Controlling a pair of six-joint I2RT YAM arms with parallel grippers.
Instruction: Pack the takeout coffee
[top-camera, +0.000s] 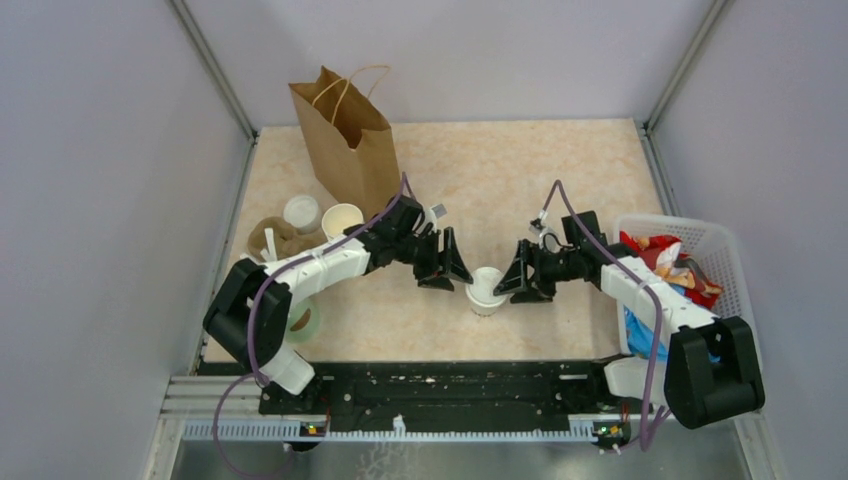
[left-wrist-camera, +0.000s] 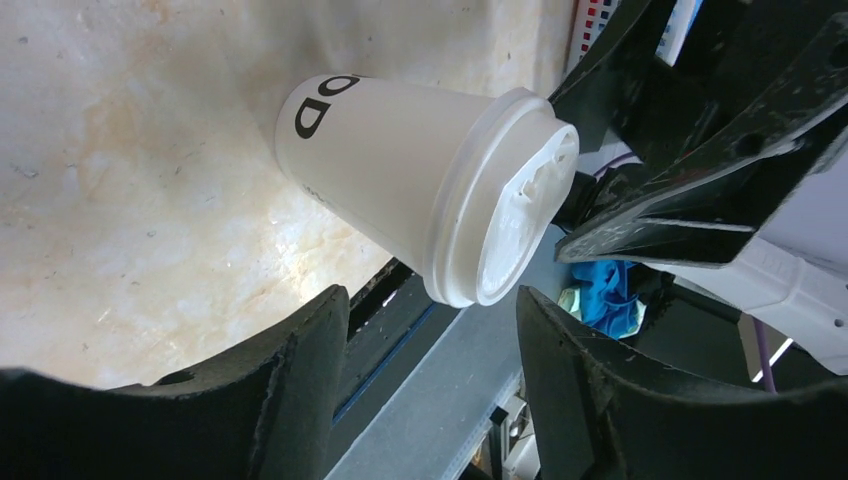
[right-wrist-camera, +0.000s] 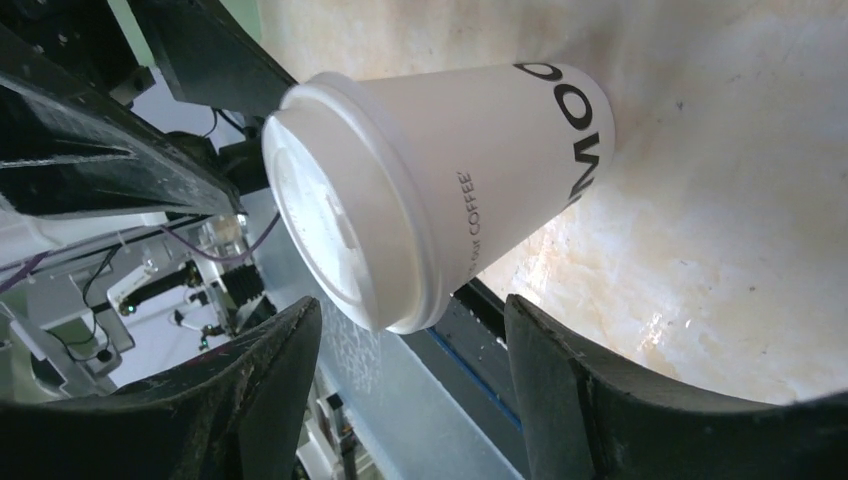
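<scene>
One takeout coffee (top-camera: 487, 291), left end effector (top-camera: 452, 276), right end effector (top-camera: 516, 284)

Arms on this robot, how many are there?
2. The left arm reaches in from the left, the right arm from the right; both point at the cup mid-table.

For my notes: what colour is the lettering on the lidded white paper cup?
Black, on the white paper cup; best in right wrist view.
</scene>
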